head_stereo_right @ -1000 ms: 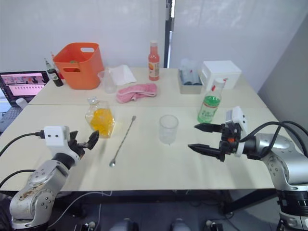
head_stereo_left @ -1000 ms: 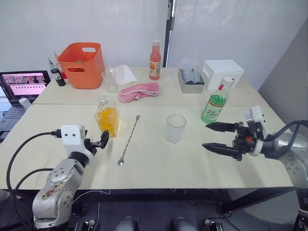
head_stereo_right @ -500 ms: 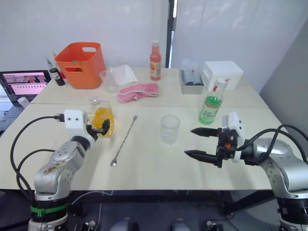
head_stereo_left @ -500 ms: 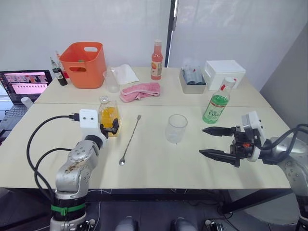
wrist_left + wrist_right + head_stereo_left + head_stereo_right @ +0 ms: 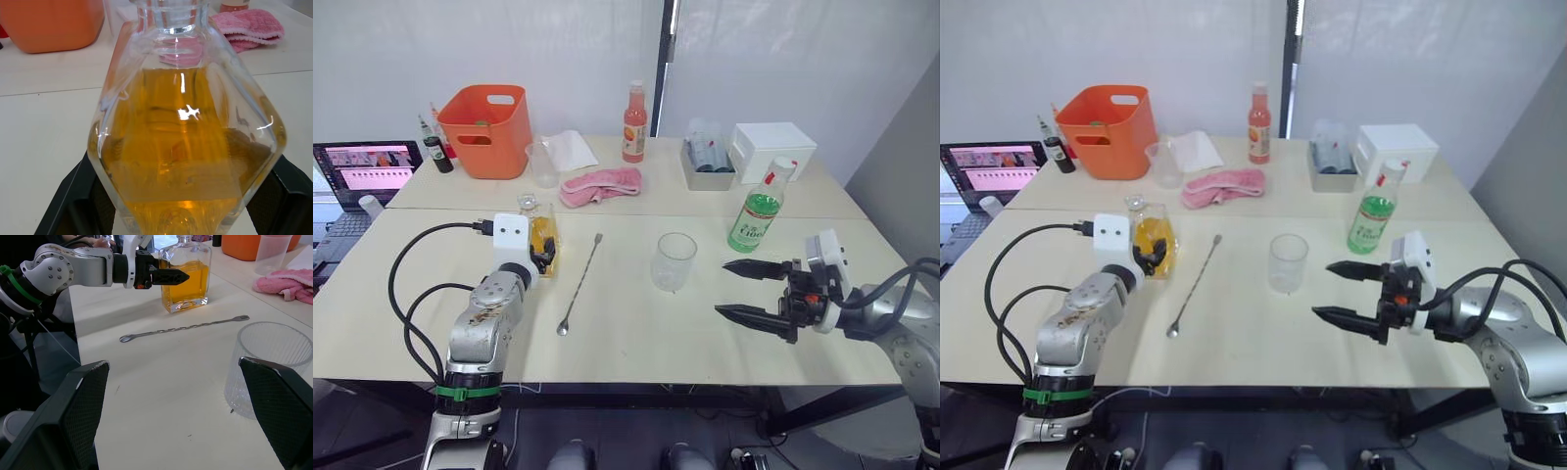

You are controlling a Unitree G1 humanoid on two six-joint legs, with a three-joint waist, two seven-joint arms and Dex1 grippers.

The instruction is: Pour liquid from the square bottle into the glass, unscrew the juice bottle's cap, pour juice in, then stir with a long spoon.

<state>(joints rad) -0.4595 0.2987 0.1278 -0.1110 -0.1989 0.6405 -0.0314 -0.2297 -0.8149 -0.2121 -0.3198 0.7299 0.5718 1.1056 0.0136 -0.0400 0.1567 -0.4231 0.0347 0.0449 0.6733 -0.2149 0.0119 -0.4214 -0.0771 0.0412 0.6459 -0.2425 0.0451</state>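
Observation:
The square bottle point(image 5: 540, 240), half full of yellow-orange liquid point(image 5: 186, 147), stands on the table's left half. My left gripper point(image 5: 545, 257) is open at its base, one black finger point(image 5: 71, 200) on each side; I cannot tell if they touch the glass. The long spoon point(image 5: 578, 284) lies flat just right of the bottle. The empty glass point(image 5: 673, 261) stands at the table's middle. My right gripper point(image 5: 721, 287) hovers open to the right of the glass, holding nothing. The green juice bottle point(image 5: 759, 208) with its white cap point(image 5: 782, 164) on stands behind that gripper.
At the back stand an orange bucket point(image 5: 492, 117), a cloudy measuring cup point(image 5: 543, 164), a pink cloth point(image 5: 599, 184), an orange-red bottle point(image 5: 632, 122), a grey tray point(image 5: 710, 162) and a white box point(image 5: 773, 147). A laptop point(image 5: 367, 168) sits far left.
My left arm has swung forward to the square bottle, bringing its fingers around the base. The right gripper has shifted slightly towards the glass, still open.

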